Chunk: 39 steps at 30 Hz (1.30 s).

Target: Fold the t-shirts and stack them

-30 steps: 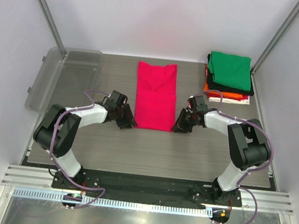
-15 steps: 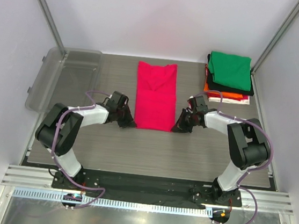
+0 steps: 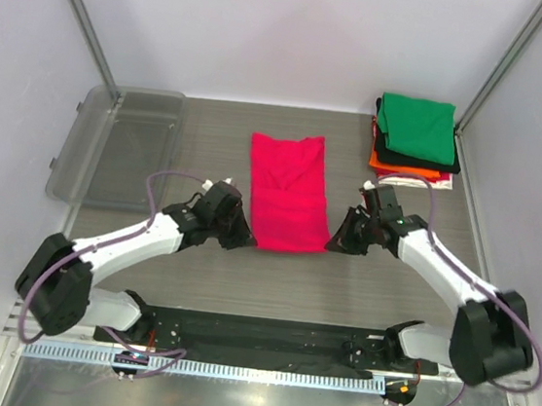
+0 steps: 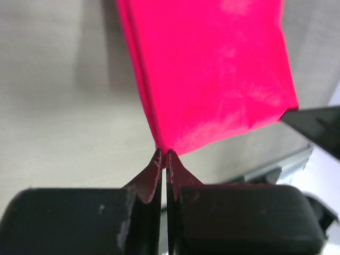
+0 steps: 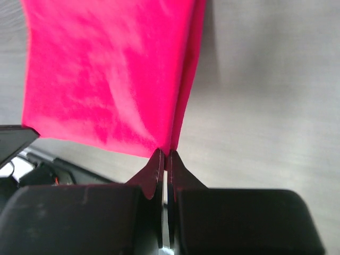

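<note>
Cloth: crimson-pink t-shirt (image 3: 289, 193) lies at the centre of the table (image 3: 194, 273), folded into a long narrow strip with the collar end far. Left gripper (image 4: 163, 159) is pinched on its near-left corner and right gripper (image 5: 163, 159) on the near-right, each closed to a sliver over the layered edge. It looks light, limp and thin. It would likely sag between the holds and could slip from so small a bite. Corners seem the right grip. Green t-shirt (image 3: 417, 127) sits far right atop other folded tees (image 3: 407, 168).

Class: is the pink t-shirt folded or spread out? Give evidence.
Folded: the pink t-shirt lies as a narrow strip, no sleeves sticking out.
</note>
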Motion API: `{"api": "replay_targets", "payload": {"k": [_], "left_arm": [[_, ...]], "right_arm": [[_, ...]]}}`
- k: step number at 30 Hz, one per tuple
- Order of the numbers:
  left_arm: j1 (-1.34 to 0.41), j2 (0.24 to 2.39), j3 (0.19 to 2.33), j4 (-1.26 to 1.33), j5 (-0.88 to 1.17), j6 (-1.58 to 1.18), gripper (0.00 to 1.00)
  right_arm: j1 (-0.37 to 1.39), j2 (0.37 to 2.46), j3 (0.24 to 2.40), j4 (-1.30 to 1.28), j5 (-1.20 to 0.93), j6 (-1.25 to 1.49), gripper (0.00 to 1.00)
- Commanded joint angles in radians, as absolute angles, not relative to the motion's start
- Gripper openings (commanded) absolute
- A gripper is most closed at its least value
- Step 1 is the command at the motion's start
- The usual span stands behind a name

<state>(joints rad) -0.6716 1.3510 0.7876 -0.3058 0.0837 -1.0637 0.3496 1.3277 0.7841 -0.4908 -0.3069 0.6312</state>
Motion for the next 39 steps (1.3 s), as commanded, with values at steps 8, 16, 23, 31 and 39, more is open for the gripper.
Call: {"api": "replay_targets", "payload": {"k": [8,16,23,31,39], "left_arm": [[-0.856,0.99,0.796,-0.676,-0.078,-1.221,0.0],[-0.885,0.911,0.919,-0.864,-0.172,-1.221,0.0],[-0.858,1.011,1.058,-0.916,-0.29,-1.135,0.0],[-0.616,1.186,1.173,-0.844,-0.131,-0.994,0.0],[-0.467,1.452,1.327,-0.776,-0.041,-0.894,0.0]], "right_arm": [[0.353,0.878,0.742,-0.894,-0.291,0.68,0.01],[0.356,0.831,0.912,-1.037,-0.226,0.666,0.01],[0.354,1.031,1.092,-1.032,-0.127,0.589,0.01],[0.338,1.302,1.27,-0.983,-0.08,0.515,0.01],[0.292,1.603,1.506,-0.959,-0.063,0.453,0.01]]}}
